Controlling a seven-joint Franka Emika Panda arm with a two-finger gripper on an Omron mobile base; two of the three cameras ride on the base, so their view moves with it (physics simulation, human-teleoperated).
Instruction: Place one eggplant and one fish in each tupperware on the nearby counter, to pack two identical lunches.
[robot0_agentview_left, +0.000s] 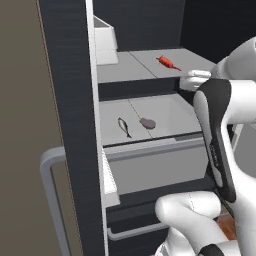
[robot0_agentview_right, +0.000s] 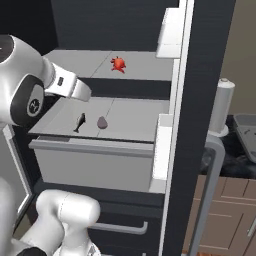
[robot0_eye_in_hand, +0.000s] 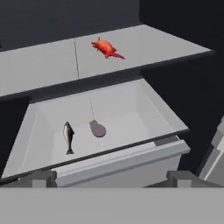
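A small red-orange shellfish (robot0_agentview_left: 168, 63) (robot0_agentview_right: 118, 64) (robot0_eye_in_hand: 106, 48) lies on the upper grey shelf of the open fridge. Below it, in the pulled-out drawer (robot0_eye_in_hand: 131, 159), a dull purple eggplant (robot0_agentview_left: 147, 123) (robot0_agentview_right: 102, 122) (robot0_eye_in_hand: 98, 129) sits beside a slim dark grey fish (robot0_agentview_left: 124, 126) (robot0_agentview_right: 80, 122) (robot0_eye_in_hand: 68, 136). My gripper (robot0_eye_in_hand: 111, 179) hangs in front of the drawer and above its front edge, open, with nothing between its fingertips. A grey tupperware (robot0_agentview_right: 246, 120) shows partly on the counter at the far right edge.
The fridge door edge (robot0_agentview_right: 177, 125) with white door bins stands right of the shelves, and the other dark panel (robot0_agentview_left: 70, 125) on the left. A tall grey cylinder (robot0_agentview_right: 222, 105) on a round base stands on the counter beside the tupperware. A closed lower drawer with a handle (robot0_agentview_left: 135, 231) sits underneath.
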